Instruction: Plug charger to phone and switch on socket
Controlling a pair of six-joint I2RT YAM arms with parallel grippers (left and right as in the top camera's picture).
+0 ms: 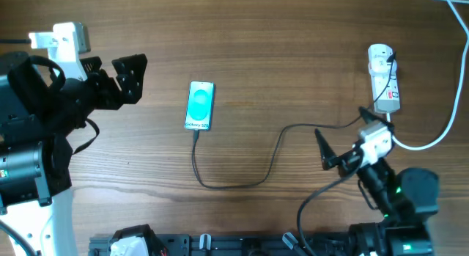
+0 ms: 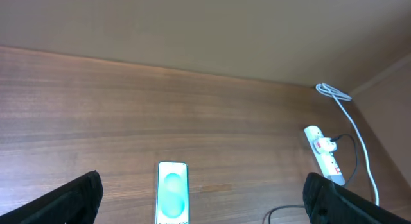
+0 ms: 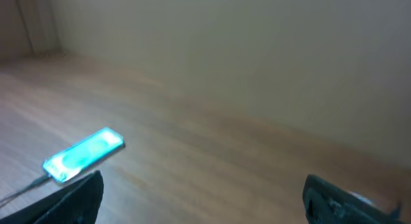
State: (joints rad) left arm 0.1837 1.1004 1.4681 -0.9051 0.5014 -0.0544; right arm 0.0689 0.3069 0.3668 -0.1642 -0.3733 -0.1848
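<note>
The charger (image 1: pixel 242 179) looks plugged into the phone (image 1: pixel 200 105). The socket (image 1: pixel 383 80) must be switched on next. The left gripper (image 1: pixel 128 80) and right gripper (image 1: pixel 343 129) are spread wide, empty.

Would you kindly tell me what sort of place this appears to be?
Probably a robotics test bench rather than a home: a wood-grain table, a left arm and a right arm stationed at it, and a phone, charger and socket laid out.
</note>
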